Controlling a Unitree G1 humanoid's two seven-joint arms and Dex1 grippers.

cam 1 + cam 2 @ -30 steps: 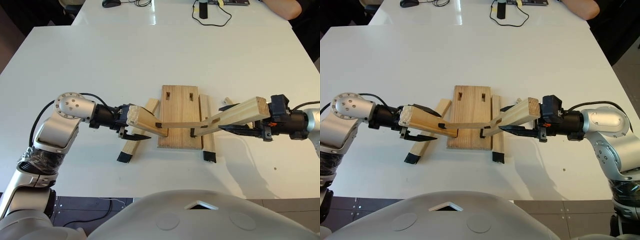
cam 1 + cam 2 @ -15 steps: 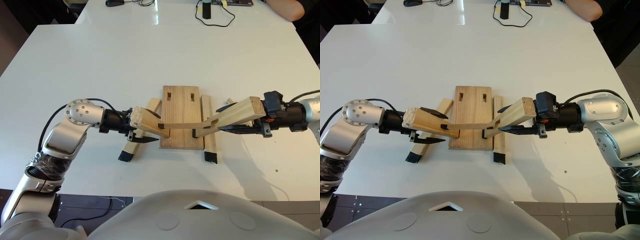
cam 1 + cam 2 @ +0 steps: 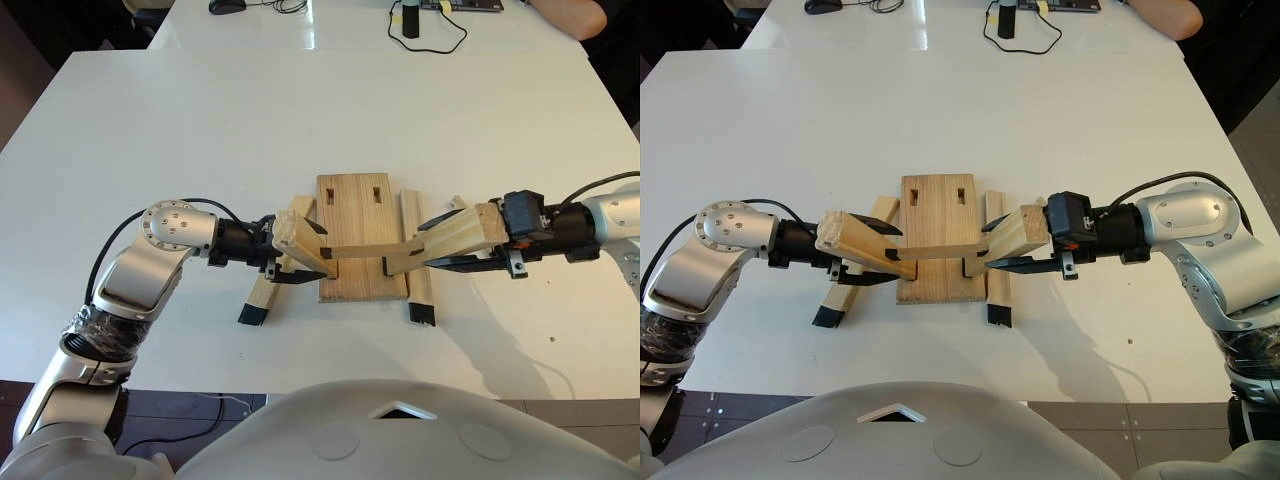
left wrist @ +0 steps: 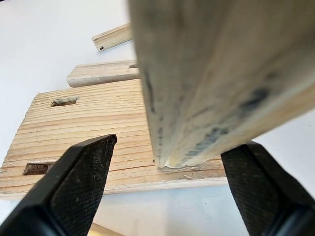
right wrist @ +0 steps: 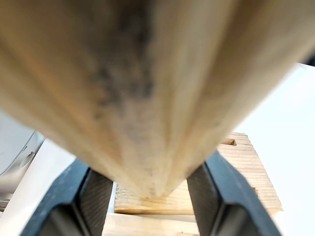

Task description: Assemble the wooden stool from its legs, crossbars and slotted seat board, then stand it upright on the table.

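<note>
The half-built frame, one crossbar [image 3: 365, 247] joining two legs, stands with its legs in the near slots of the seat board [image 3: 352, 205], which lies flat on the white worktop [image 3: 300, 120] with its two far slots open. The left pincer [image 3: 307, 254] is clamped on the left-hand leg [image 3: 298, 238] and the right pincer [image 3: 437, 244] on the right-hand leg [image 3: 458, 233]. In both wrist views the dark pads flank the wood on either side. The two legs splay outward from the crossbar, so that joint looks loosely seated rather than squared up. By this reckoning the task is at an early-to-middle stage, with one side frame put together and its two legs fitted into the board. A loose leg [image 3: 262, 300] lies just beside the board's left edge, and another loose leg [image 3: 420, 295] lies along its right edge. A short wooden piece [image 3: 458, 203], probably a second crossbar, rests near the right one. These remain to be joined, the other frame set into the far slots, and the stool stood upright.
</note>
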